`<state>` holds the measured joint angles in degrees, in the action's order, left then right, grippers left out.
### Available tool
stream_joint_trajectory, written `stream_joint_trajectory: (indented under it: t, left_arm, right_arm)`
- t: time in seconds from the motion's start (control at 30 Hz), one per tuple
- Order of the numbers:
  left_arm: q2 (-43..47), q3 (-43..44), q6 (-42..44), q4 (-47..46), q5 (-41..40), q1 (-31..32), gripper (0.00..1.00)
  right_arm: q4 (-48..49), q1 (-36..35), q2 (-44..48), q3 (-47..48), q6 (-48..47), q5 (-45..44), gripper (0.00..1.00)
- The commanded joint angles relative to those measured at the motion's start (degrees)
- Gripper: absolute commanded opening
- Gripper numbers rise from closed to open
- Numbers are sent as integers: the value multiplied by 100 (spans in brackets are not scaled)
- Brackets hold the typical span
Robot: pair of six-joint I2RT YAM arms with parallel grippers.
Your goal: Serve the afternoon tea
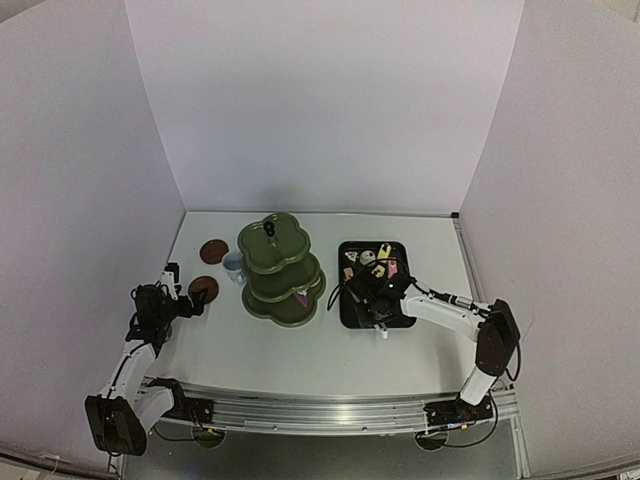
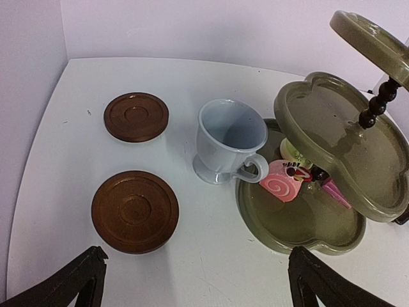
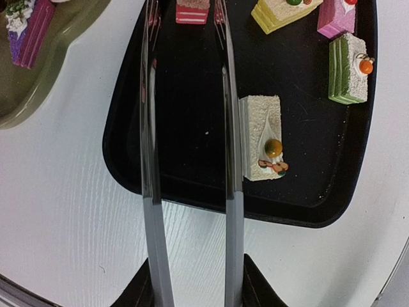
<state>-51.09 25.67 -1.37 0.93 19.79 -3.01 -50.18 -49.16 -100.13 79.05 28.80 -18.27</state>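
While the right gripper [image 3: 195, 291] clamps the metal tongs [image 3: 149, 160], its jaws set narrow on them, we find the pink striped cake [image 3: 192, 11] straight ahead on the black tray [image 3: 192, 96], between the blades near their far ends.

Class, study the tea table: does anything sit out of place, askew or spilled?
The blue cup stands upright on the bare table beside the green stand, not on the near coaster or the far coaster; both are empty. Nothing looks spilled.
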Motion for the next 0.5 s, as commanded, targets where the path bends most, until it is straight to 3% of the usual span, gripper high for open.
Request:
stream_joint_trajectory:
  t: [0.0, 0.33, 0.4, 0.47]
  left_arm:
    - [-39, 45, 68, -207, 78, -21, 100]
    - [-19, 93, 110, -155, 63, -18, 100]
    - [-4, 88, 103, -143, 62, -17, 100]
    - [1, 88, 102, -137, 53, -18, 100]
  right_arm:
    - [356, 168, -124, 102, 19, -17, 36]
    - [581, 275, -581, 294, -232, 242, 35]
    - [591, 283, -601, 283, -211, 198, 30]
    - [597, 286, -579, 270, -196, 141, 19]
